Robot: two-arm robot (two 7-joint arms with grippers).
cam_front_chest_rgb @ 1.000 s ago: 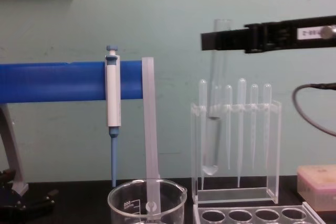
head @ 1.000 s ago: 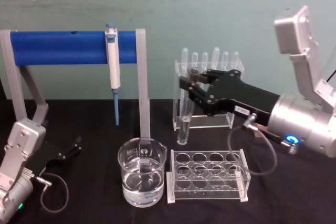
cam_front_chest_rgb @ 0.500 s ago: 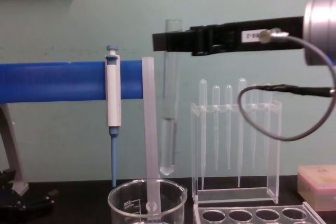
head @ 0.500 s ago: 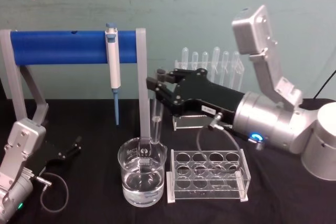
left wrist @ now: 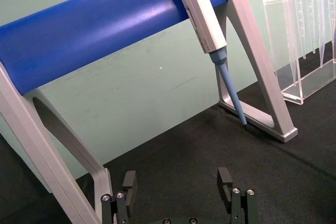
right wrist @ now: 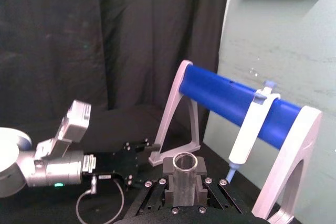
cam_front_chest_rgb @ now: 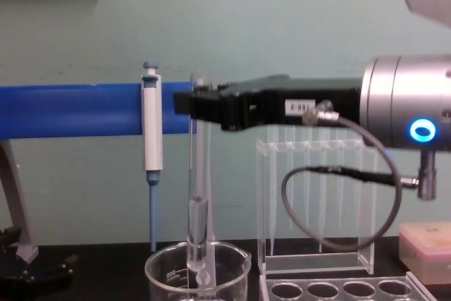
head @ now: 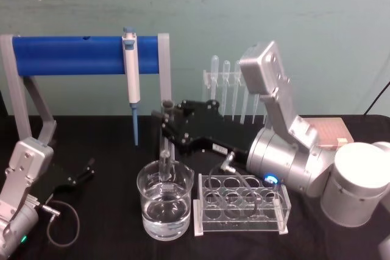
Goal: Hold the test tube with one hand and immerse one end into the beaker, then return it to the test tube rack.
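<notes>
The test tube (head: 164, 150) is hanging upright over the beaker (head: 148, 211). Its rounded lower end is sitting below the beaker's rim, inside the mouth. I cannot tell if this end is touching the water in the beaker. In the chest view a little clear liquid is showing in the lower part of the tube (cam_front_chest_rgb: 198, 206).

The right gripper (head: 167, 117) is reaching in from the right side and is grasping the tube near its open top, with the jaws clenched on the glass. In the right wrist view the tube's round rim (right wrist: 187, 162) is showing between the two black fingers (right wrist: 170, 167).

The beaker is standing on the black table (head: 109, 144), just beside the left end of the test tube rack (head: 241, 202). The holes of the rack are showing no tube. Behind the arm, the clear stand with thin pipettes (head: 226, 83) is standing near the wall. The white-and-blue pipettor (head: 130, 77) is hanging on the blue bar (head: 73, 55).

The left gripper (head: 82, 175) is resting low on the table at the left, well apart from the beaker. Its jaws are standing released and are holding nothing.
</notes>
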